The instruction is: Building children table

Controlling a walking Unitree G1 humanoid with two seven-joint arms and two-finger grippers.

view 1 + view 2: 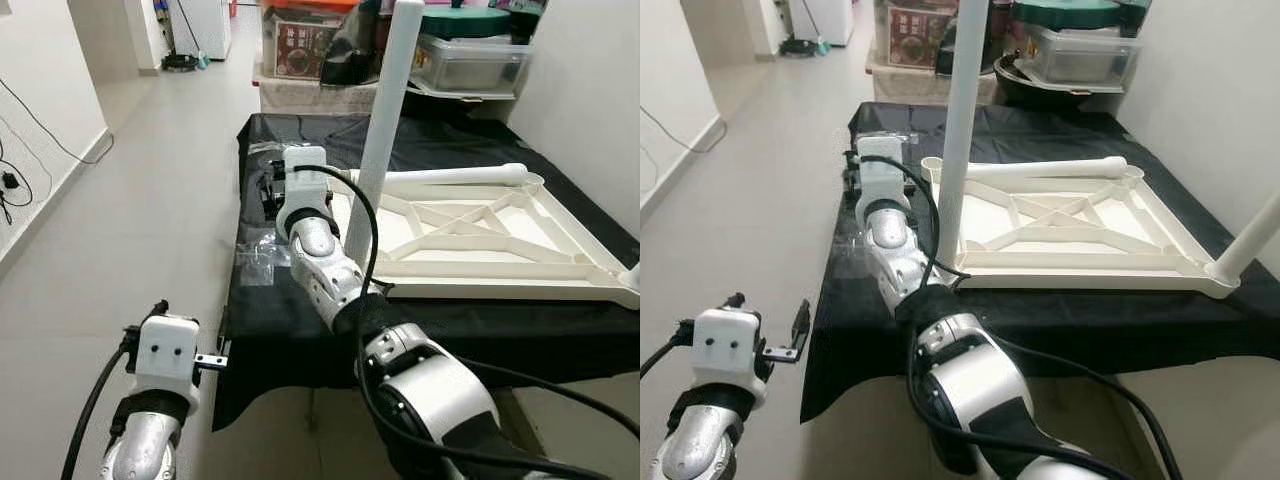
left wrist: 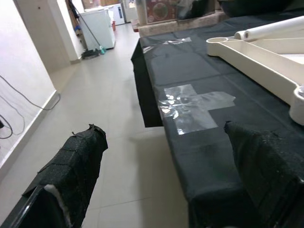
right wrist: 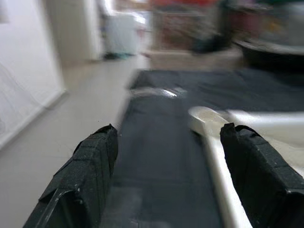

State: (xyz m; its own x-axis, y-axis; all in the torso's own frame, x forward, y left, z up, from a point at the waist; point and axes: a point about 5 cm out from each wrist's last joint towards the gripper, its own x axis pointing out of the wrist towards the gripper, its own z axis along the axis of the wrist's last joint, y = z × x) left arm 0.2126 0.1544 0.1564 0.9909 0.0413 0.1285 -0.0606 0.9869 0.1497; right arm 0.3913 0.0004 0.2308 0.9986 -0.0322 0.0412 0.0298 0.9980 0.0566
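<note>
On the far left a pale wall (image 1: 40, 120) runs back along the tiled floor (image 1: 150, 200), with a thin black cable (image 1: 45, 130) hanging against it. The left gripper (image 2: 166, 180) hovers over the floor just off the near left corner of the work surface; in its wrist view its two black fingers (image 2: 71, 175) stand wide apart with nothing between them. Next comes the black cloth (image 1: 300, 330) covering the low surface, draped over its left edge. A cross of clear tape lies flat on the cloth near that edge.

The right gripper (image 3: 166, 161) reaches forward over the left part of the cloth, beyond the tape and just beside the left end of the white tabletop (image 1: 480, 240). Its fingers (image 3: 85, 171) are also spread apart and hold nothing, with the tabletop's rounded corner showing between them in the blurred wrist view.

The tabletop lies upside down on the cloth, its ribbed underside facing up. One white leg (image 1: 385, 120) stands upright in its near left corner. A second leg (image 1: 450, 178) lies along the far edge, and a third (image 1: 1250, 240) rises at the near right corner. Beyond the surface, storage boxes (image 1: 470, 60) sit against the back.
</note>
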